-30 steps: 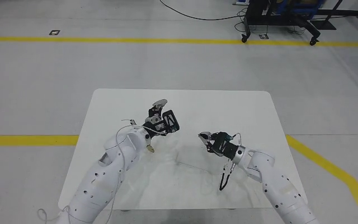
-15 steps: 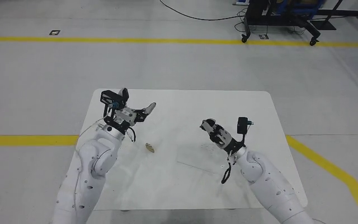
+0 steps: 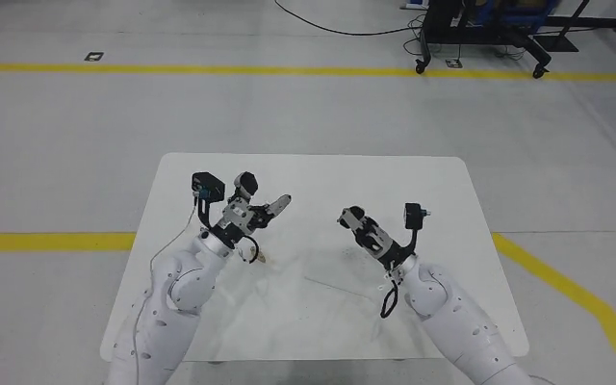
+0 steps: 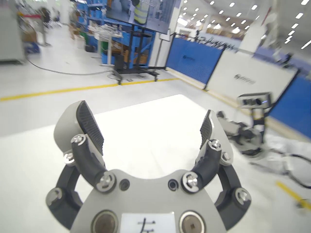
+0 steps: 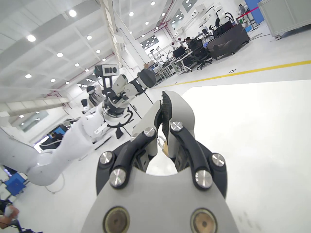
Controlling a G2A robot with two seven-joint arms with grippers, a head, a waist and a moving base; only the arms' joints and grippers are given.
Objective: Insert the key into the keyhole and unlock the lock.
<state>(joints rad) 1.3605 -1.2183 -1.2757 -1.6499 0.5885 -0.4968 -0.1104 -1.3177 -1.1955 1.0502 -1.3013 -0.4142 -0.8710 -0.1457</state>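
Note:
A small brass lock [image 3: 261, 256] lies on the white table [image 3: 385, 183], left of the middle, partly behind a black cable loop on my left wrist. My left gripper [image 3: 263, 194] hangs above and just behind the lock, wide open and holding nothing [image 4: 145, 112]. My right gripper [image 3: 346, 215] is raised over the table's middle and faces the left gripper. It is shut [image 5: 161, 100], with a small silver and brass piece, apparently the key [image 5: 162, 144], pinched low between its fingers. The left gripper [image 5: 132, 81] stands beyond it.
The right arm's gripper [image 4: 233, 129] is off to one side of the left gripper. Bare white tabletop surrounds both arms. Yellow floor lines [image 3: 289, 69] and a wheeled stand [image 3: 481, 34] lie well beyond the table's far edge.
My left gripper rose from beside the lock, swung out to the table's far left, then came partway back, open. My right gripper rose higher above the table and tilted up, still shut.

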